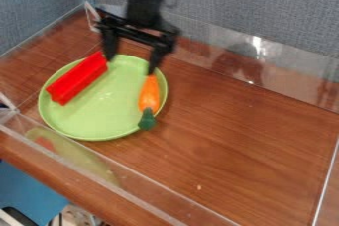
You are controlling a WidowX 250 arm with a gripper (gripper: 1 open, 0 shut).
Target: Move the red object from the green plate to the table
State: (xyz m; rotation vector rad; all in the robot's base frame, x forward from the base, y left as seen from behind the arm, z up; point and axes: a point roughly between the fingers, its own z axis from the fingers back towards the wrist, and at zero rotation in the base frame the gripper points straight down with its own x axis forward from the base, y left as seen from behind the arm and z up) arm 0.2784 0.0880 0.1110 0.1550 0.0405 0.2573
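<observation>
- Gripper open, nothing held, above plate; probably lining up for a grasp.
- Red block on plate's left side, beside carrot; spacing likely leaves finger room.
- Bare table to the right, likely drop area.

Evenly lit view, soft overall; motion blur smears the pincer.

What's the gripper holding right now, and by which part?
Nothing. The gripper is open with no object between its fingers; the red block and the toy carrot both lie on the green plate.
</observation>
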